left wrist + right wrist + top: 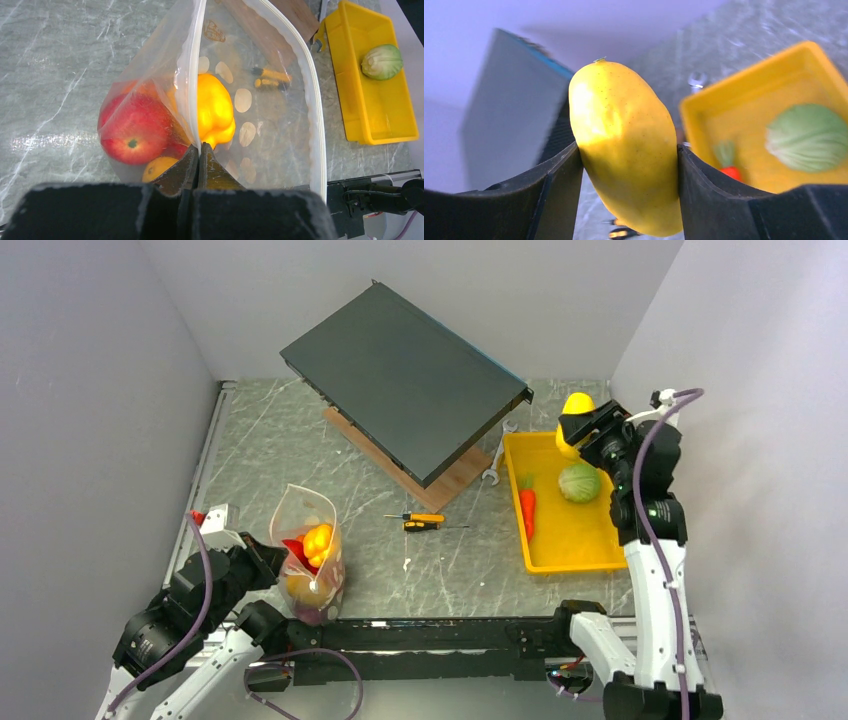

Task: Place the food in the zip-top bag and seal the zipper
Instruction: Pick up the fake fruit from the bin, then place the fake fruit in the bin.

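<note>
The zip-top bag (pixel 309 540) stands at the front left, its mouth open. Through the clear plastic (pixel 272 125) I see a red apple (pixel 131 131), a yellow pepper (pixel 215 107) and an orange piece (pixel 156 168). My left gripper (pixel 199 150) is shut on one lip of the mouth, right on the zipper (pixel 192 90). Above the far end of the yellow tray (pixel 572 558), my right gripper (pixel 582 426) is shut on a yellow fruit (pixel 626 145), held in the air. A green cabbage (pixel 579 482) and an orange carrot (pixel 527 508) lie in the tray.
A dark flat panel (pixel 405 380) leans on a wooden board (pixel 445 485) at the back middle. A yellow-handled screwdriver (pixel 425 522) lies between bag and tray, and a wrench (pixel 497 465) by the tray's far left corner. Walls close in left and right.
</note>
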Available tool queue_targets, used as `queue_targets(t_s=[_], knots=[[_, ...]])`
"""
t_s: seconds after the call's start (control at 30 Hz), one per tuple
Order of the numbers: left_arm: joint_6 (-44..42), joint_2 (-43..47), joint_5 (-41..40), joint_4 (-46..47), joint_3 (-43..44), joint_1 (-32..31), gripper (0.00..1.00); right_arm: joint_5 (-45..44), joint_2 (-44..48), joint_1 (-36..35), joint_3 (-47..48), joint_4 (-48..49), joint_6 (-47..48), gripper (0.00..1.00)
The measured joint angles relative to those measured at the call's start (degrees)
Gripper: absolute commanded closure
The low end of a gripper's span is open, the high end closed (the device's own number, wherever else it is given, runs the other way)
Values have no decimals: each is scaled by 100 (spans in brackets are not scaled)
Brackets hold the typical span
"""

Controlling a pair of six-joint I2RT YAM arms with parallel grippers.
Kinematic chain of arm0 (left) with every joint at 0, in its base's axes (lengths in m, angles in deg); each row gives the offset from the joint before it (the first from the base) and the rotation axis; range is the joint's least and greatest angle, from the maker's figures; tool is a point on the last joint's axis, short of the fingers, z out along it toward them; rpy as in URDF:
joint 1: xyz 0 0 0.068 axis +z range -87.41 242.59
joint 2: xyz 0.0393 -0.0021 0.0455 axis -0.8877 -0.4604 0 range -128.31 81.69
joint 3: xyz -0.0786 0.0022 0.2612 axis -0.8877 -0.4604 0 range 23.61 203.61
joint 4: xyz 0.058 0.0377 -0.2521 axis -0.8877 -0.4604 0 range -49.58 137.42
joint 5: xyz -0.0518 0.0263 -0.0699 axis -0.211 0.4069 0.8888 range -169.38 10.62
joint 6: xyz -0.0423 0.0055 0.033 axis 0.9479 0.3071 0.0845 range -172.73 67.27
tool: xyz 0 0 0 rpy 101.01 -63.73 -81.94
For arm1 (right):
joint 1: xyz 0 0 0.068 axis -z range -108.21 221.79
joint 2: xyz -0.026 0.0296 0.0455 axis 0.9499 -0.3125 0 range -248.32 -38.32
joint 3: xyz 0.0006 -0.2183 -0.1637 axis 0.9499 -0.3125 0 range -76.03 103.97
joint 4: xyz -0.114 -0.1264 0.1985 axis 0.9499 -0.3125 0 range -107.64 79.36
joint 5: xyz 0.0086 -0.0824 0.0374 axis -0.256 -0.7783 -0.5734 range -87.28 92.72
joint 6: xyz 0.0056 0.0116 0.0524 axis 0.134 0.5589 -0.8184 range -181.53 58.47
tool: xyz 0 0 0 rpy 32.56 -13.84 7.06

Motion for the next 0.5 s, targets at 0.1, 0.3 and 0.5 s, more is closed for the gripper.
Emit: queue_targets(t_s=[0.1,0.3,0.5], knots=[[-2,0,0,2,0,0,100,426,221,-131,210,162,-293,100],[-9,0,0,2,0,0,100,413,-11,-2205,898,308,-529,100],[-4,0,-4,0,0,0,100,-162,-643,-4459,1735,393,-437,100]])
